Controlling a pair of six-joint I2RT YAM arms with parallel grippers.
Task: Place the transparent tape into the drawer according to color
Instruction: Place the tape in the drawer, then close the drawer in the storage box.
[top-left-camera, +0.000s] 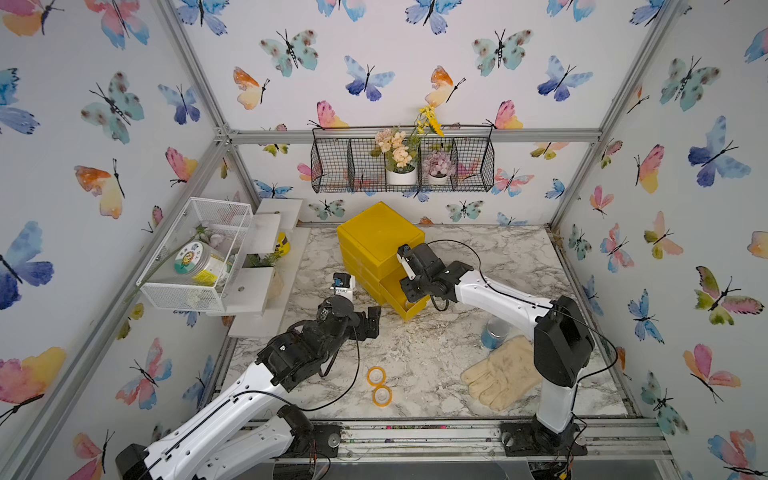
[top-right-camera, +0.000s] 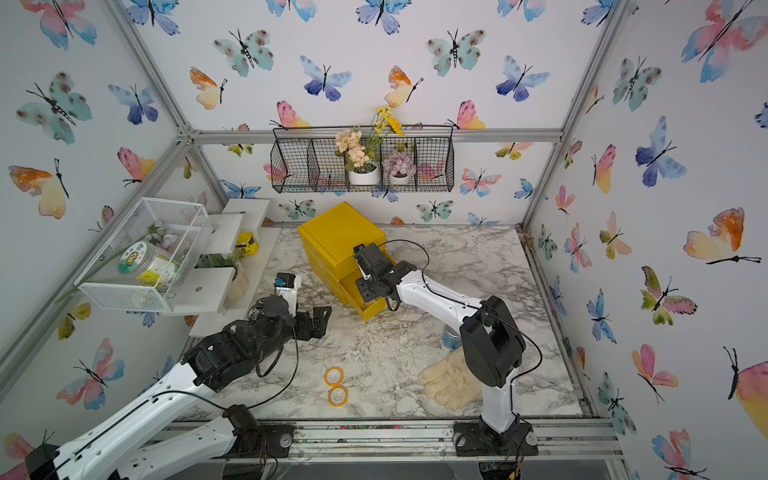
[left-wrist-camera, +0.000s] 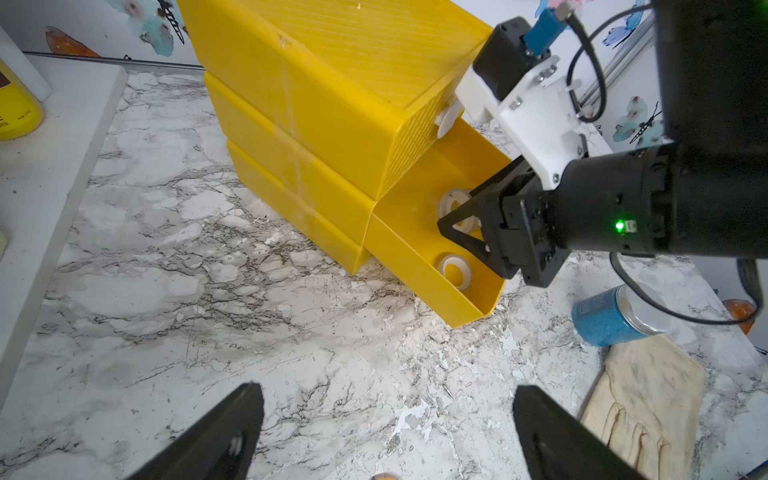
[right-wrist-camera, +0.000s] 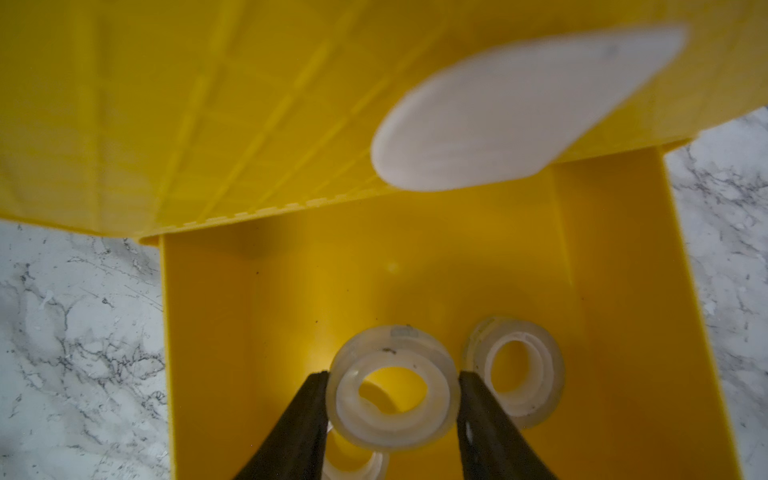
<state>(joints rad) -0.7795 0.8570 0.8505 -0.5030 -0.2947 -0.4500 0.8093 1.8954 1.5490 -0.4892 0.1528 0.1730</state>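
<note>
One clear roll (right-wrist-camera: 392, 395) clamped in right fingers (right-wrist-camera: 299, 432), seemingly above drawer (right-wrist-camera: 208, 332), left fingers (left-wrist-camera: 220, 440) apart

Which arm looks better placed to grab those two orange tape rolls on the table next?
Left, probably. The left tool is open, empty and nearer the orange rolls, while the right tool is shut on a clear roll at the open drawer.

I read the drawer (right-wrist-camera: 415, 266) as smooth yellow plastic with a soft sheen; the cabinet (left-wrist-camera: 332, 104) front is ribbed in a fine grid. The tape (right-wrist-camera: 390, 347) is clear, glossy plastic. My table (left-wrist-camera: 208, 332) looks like marble laminate, flaked white in patches. The glove (left-wrist-camera: 648, 386) is coarse, matt cloth; the tin (left-wrist-camera: 598, 318) has a gritty blue side.
</note>
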